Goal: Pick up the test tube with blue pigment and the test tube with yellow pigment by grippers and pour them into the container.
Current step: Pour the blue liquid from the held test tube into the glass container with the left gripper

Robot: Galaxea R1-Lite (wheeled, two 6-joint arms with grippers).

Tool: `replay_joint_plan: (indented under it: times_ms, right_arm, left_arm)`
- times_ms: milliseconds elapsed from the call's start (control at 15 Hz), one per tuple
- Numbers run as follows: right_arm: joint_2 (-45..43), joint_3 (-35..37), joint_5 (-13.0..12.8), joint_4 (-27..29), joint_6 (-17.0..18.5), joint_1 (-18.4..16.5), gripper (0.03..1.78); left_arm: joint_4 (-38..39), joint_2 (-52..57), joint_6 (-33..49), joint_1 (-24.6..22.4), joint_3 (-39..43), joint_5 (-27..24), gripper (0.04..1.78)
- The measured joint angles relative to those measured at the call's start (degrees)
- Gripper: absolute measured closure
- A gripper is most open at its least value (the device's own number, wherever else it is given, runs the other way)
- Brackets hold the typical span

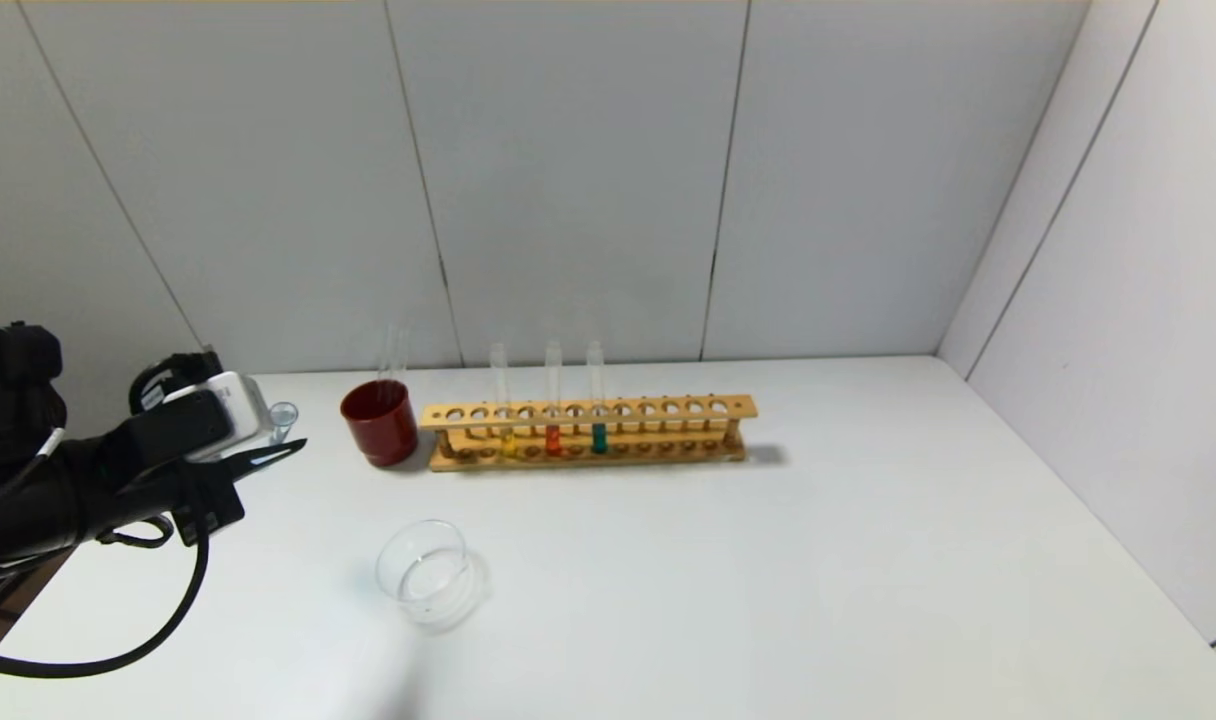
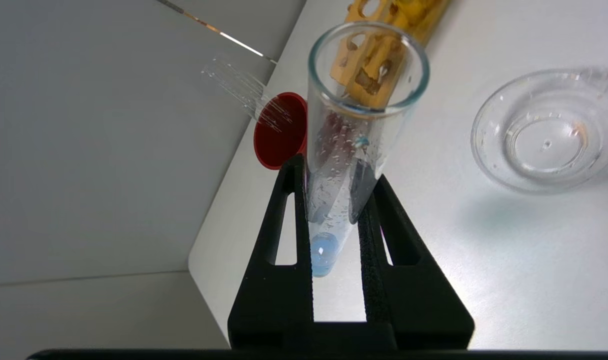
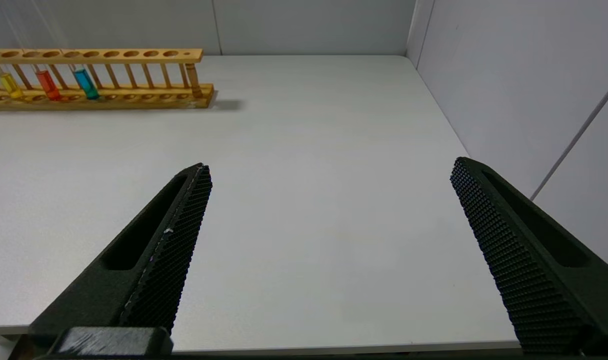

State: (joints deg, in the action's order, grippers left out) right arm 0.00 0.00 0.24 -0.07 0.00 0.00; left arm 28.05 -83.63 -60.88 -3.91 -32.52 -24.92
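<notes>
My left gripper (image 2: 334, 215) is clamped on the test tube with blue pigment (image 2: 351, 130); in the left wrist view both black fingers (image 2: 289, 235) press the glass from either side, low on the tube, just above the small pale-blue pool at its rounded bottom. Droplets cling to the tube's inner wall, open mouth toward the top of that frame. In the head view that gripper (image 1: 283, 447) sits at the left edge of the frame, above the white table (image 1: 868, 560), with the tube's rim (image 1: 283, 414) showing just past the wrist housing. The container (image 1: 426, 573) is lower centre-left in the head view, standing on the table apart from the tube; looks near-clear inside. The test tube with yellow pigment (image 1: 502, 400) stands upright in the wooden rack (image 1: 668, 410) at centre, next to a red-liquid tube (image 1: 553, 398) and a teal-green tube (image 1: 597, 396). The dark-red cup (image 1: 379, 422) is just left of the rack. My right gripper (image 3: 329, 245) is out of the head view; its own wrist view shows fingers spread wide over bare table, holding nothing, rack at upper left of that frame.
</notes>
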Motion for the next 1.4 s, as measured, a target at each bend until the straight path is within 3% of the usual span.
replay_joint_plan:
  times_ms: [600, 1000, 1400]
  right_arm:
    - [0.0, 0.0, 0.0, 0.02, 0.0, 0.0, 0.06]
    - [0.0, 0.0, 0.0, 0.0, 0.0, 0.0, 0.06]
    - [0.0, 0.0, -0.02, 0.0, 0.0, 0.0, 0.06]
  left_arm:
    - [0.48, -1.6, -15.96, -1.07, 3.5, 0.15, 1.5]
    - [0.69, -3.25, -26.25, -1.21, 4.11, 2.93, 1.5]
    - [7.45, -9.31, -26.88, 0.67, 4.19, 2.73, 1.5]
